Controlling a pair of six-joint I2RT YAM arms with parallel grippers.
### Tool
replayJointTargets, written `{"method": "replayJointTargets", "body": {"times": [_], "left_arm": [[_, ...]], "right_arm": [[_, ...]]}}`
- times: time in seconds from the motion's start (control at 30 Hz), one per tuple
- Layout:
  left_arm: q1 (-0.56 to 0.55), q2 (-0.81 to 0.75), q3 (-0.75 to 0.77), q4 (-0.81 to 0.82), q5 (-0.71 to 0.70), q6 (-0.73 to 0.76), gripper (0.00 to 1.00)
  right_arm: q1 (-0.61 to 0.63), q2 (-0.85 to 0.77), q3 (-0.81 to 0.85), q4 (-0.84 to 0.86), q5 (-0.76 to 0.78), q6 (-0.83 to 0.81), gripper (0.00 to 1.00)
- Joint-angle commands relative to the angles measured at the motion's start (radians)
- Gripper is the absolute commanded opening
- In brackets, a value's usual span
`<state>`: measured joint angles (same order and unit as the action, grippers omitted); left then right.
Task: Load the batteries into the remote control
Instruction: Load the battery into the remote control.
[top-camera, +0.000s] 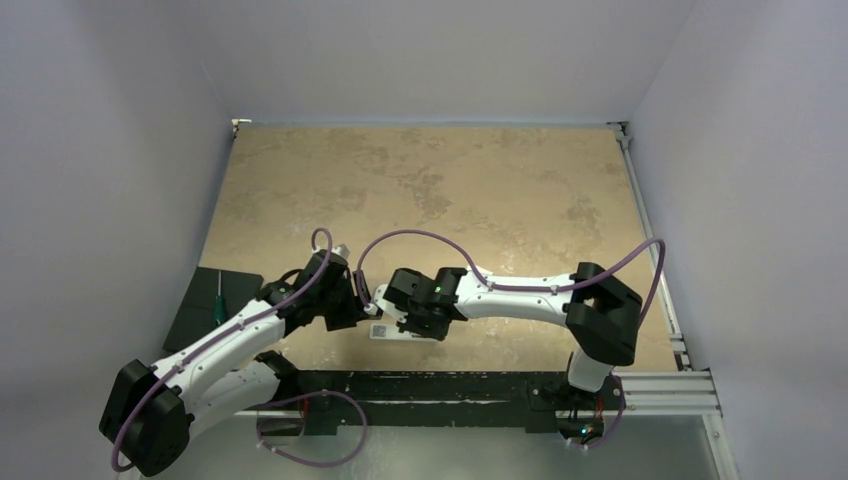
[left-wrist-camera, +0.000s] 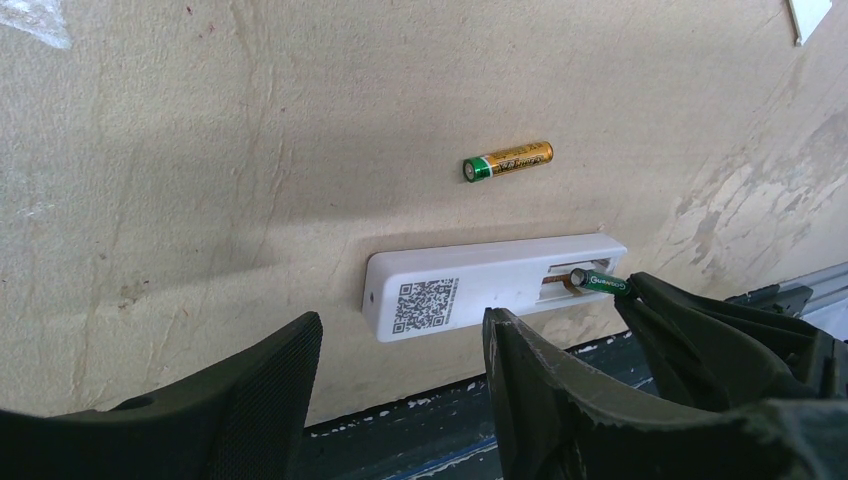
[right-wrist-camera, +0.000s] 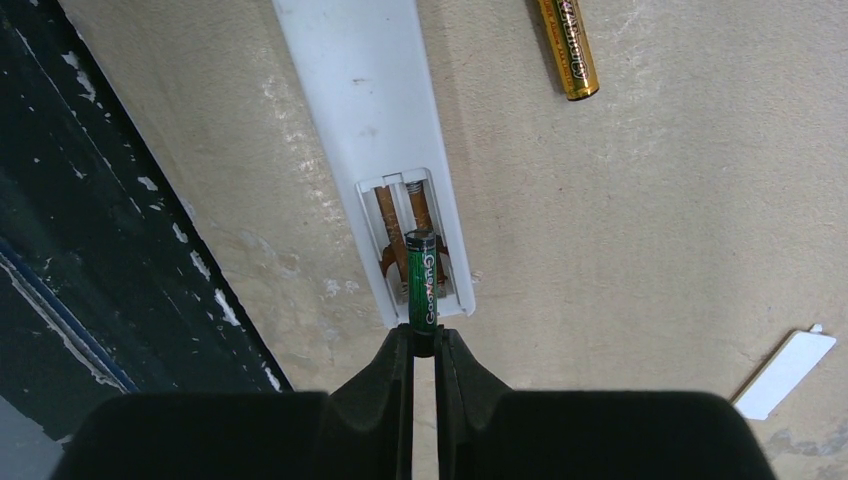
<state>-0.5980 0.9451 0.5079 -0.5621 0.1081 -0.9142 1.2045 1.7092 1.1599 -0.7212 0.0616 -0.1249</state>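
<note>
The right gripper (right-wrist-camera: 423, 345) is pressed together on the tail end of the dark green battery (right-wrist-camera: 422, 285), which sticks straight out ahead of its fingertips. The remote control (right-wrist-camera: 350, 90) lies back-up on the table (right-wrist-camera: 620, 220) directly in front of that gripper and runs away from it. Its open battery recess (right-wrist-camera: 405, 215) is at the end nearest the fingers, so the battery's long axis runs nearly parallel to the remote's and to the bays. The battery's free end is over the recess, about halfway along it and short of the springs at the far end. In the left wrist view that end looks dipped into the recess while the held end sits higher at the remote's end edge. Which of the two bays it sits over I cannot tell for certain. The coming move looks like letting go of the battery. The gold battery (right-wrist-camera: 568, 45) lies loose on the table ahead and to the right of the right gripper, clear of the remote and roughly parallel to it. The left gripper (left-wrist-camera: 402, 325) is spread wide and holds nothing. It hovers close to the remote's labelled end, near enough to steady it.
</note>
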Motion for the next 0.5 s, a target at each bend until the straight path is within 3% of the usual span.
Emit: {"method": "replayJointTargets", "body": {"times": [0.0, 0.47], "left_arm": [[-0.002, 0.002, -0.008, 0.03, 0.01, 0.016, 0.6], [-0.002, -0.002, -0.009, 0.028, 0.009, 0.015, 0.6]], "right_arm": [[0.004, -0.004, 0.034, 0.005, -0.019, -0.018, 0.01], [0.003, 0.012, 0.044, 0.009, -0.004, -0.009, 0.05]]}}
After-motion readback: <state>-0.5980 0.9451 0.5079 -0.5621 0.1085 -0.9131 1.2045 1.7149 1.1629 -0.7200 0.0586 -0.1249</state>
